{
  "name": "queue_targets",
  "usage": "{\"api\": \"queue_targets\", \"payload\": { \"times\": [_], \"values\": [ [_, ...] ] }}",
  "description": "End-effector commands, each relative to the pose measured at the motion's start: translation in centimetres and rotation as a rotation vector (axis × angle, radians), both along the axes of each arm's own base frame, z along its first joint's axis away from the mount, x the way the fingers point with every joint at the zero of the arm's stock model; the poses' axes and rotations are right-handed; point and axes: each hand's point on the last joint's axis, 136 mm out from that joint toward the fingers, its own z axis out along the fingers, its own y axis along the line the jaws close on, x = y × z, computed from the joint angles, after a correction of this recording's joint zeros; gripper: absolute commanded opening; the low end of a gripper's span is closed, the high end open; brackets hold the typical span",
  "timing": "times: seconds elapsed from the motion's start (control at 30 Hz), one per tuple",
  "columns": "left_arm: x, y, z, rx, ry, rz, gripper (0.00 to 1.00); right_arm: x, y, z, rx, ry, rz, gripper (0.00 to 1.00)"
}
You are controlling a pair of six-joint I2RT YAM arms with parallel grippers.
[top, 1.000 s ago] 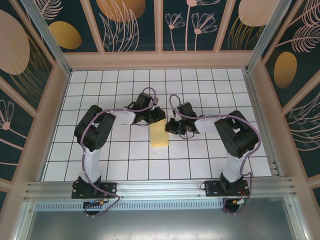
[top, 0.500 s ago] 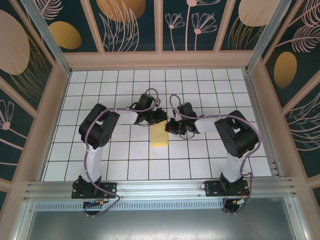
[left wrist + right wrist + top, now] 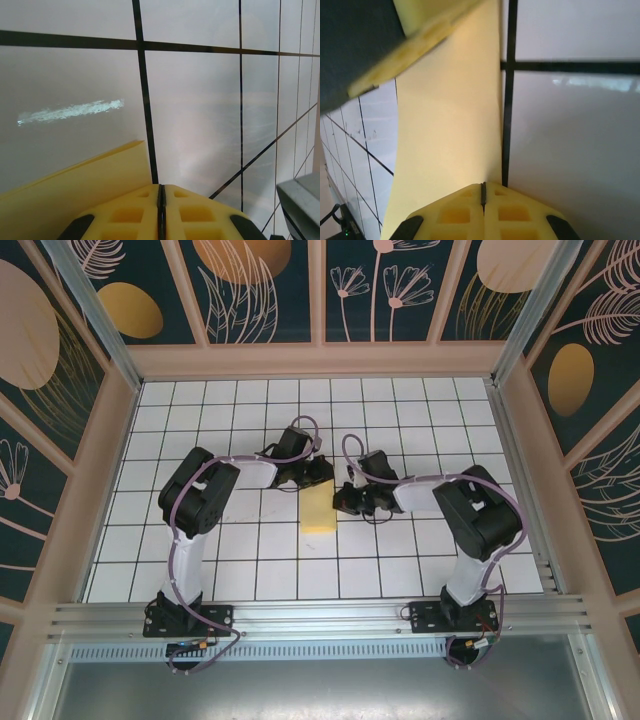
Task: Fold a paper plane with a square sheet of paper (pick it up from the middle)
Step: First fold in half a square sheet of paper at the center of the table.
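The left gripper is slightly open and the right one nearly closed, with nothing visibly pinched. The folded paper (image 3: 320, 508) lies flat on the tabletop (image 3: 400, 550), just below the left gripper (image 3: 316, 478) and beside the right gripper (image 3: 344, 501). Pressing with closed tips could slide the sheet and skew the crease.

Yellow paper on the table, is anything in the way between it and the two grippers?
Nothing visible. The folded yellow paper lies flat on the tiled table, and the left gripper and right gripper, the left slightly open and the right nearly shut, sit right at its far end.
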Motion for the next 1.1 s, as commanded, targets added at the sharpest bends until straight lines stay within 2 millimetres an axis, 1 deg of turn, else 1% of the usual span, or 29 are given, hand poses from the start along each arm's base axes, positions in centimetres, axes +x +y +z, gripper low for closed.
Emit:
{"api": "queue_targets", "payload": {
  "times": [0.0,0.13,0.27,0.43,0.53,0.6,0.73,0.8,0.83,0.9,0.97,1.0,1.07],
  "values": [
    [-0.6,2.0,-3.7,0.120,0.042,0.034,0.13,-3.9,-0.5,-0.7,-0.008,0.099,0.055,0.05],
    [-0.8,2.3,-4.0,0.129,0.046,0.041,0.13,-5.7,-0.3,-0.8,-0.018,0.118,0.092,0.05],
    [-0.8,2.4,-4.1,0.132,0.046,0.046,0.13,-6.9,-0.3,-1.1,-0.042,0.130,0.104,0.05],
    [-0.8,2.5,-4.2,0.138,0.046,0.049,0.12,-8.3,-1.1,-1.6,-0.091,0.151,0.095,0.05],
    [-0.8,2.6,-4.2,0.141,0.044,0.050,0.13,-8.7,-1.2,-1.4,-0.099,0.145,0.098,0.05],
    [-0.8,2.6,-4.2,0.140,0.042,0.050,0.12,-8.0,-0.8,-0.3,-0.079,0.107,0.097,0.05],
    [-0.8,2.6,-4.0,0.138,0.040,0.051,0.13,-4.9,0.6,3.1,-0.019,-0.023,0.046,0.05],
    [-0.7,2.6,-3.9,0.136,0.038,0.052,0.13,-3.6,1.0,4.1,0.010,-0.065,0.008,0.06],
    [-0.8,2.6,-3.9,0.136,0.037,0.053,0.12,-2.9,1.1,4.2,0.010,-0.079,-0.016,0.06],
    [-0.7,2.5,-3.8,0.134,0.038,0.054,0.12,-1.8,1.1,3.8,0.010,-0.081,-0.043,0.06],
    [-0.7,2.6,-3.9,0.136,0.038,0.055,0.12,-0.9,1.1,2.7,-0.007,-0.059,-0.063,0.05],
    [-0.7,2.5,-3.8,0.134,0.037,0.054,0.12,-0.5,1.3,2.4,-0.006,-0.056,-0.062,0.05],
    [-0.8,2.5,-3.9,0.133,0.041,0.052,0.12,-0.3,1.8,1.6,-0.001,-0.031,-0.058,0.05]
  ]
}}
